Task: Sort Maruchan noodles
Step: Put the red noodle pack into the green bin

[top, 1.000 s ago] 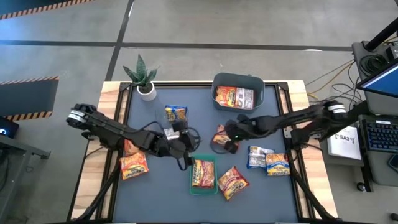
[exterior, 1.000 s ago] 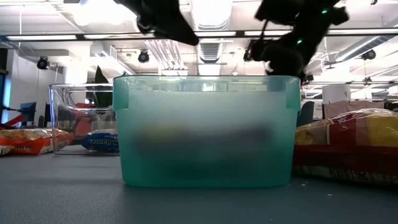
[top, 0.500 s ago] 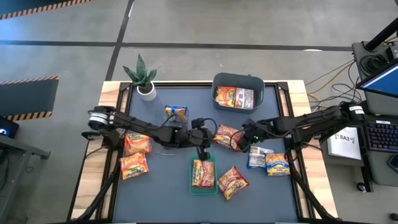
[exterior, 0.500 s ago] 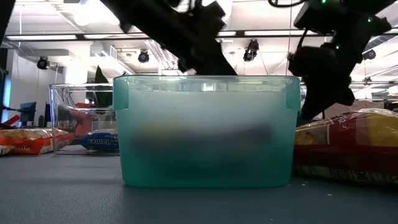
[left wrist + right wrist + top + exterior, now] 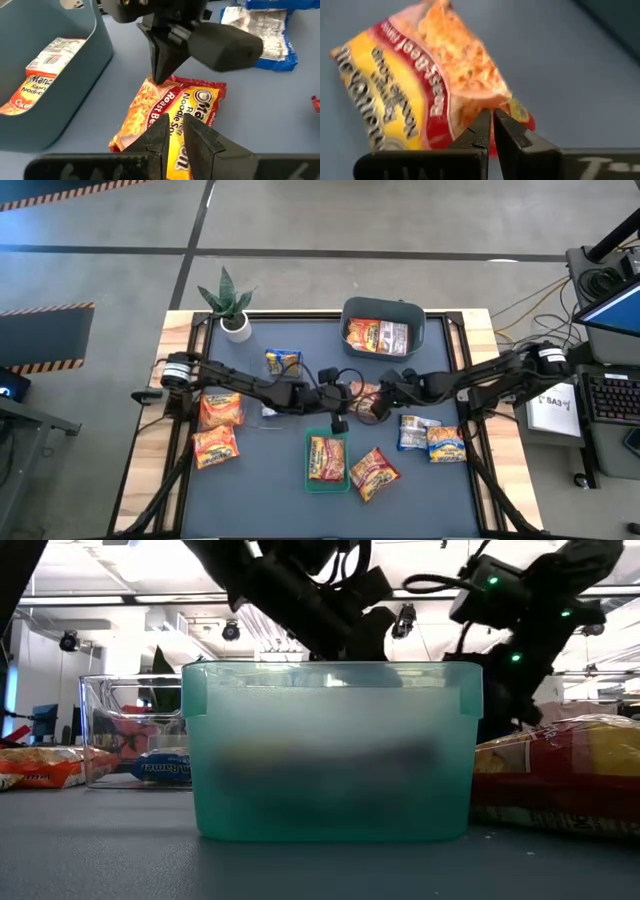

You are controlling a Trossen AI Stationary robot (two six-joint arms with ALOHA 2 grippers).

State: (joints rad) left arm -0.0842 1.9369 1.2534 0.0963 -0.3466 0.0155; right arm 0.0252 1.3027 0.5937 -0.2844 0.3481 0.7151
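Note:
An orange-red and yellow Maruchan noodles packet lies at the table's middle, between my two grippers. My right gripper comes from the right and is shut at the packet's far end. My left gripper reaches in from the left. Its fingers are shut to a narrow slit above the packet's near end, and I cannot tell whether they touch it. One packet lies in the green tray. Others lie in the grey-blue bin. My right gripper pinches the packet's end edge between its two shut fingertips. The fingers slant steeply down from the table's right side. The rest of the packet lies flat on the table, stretching away toward my left gripper.
Loose packets lie at the left, at the right and in front. A blue one lies farther back. A potted plant stands at the far left corner.
My left gripper has swept toward the table's right and down, ending over the packet's near end. My right gripper has sunk and rolled. The packet that was bunched under it now lies flat on the table.

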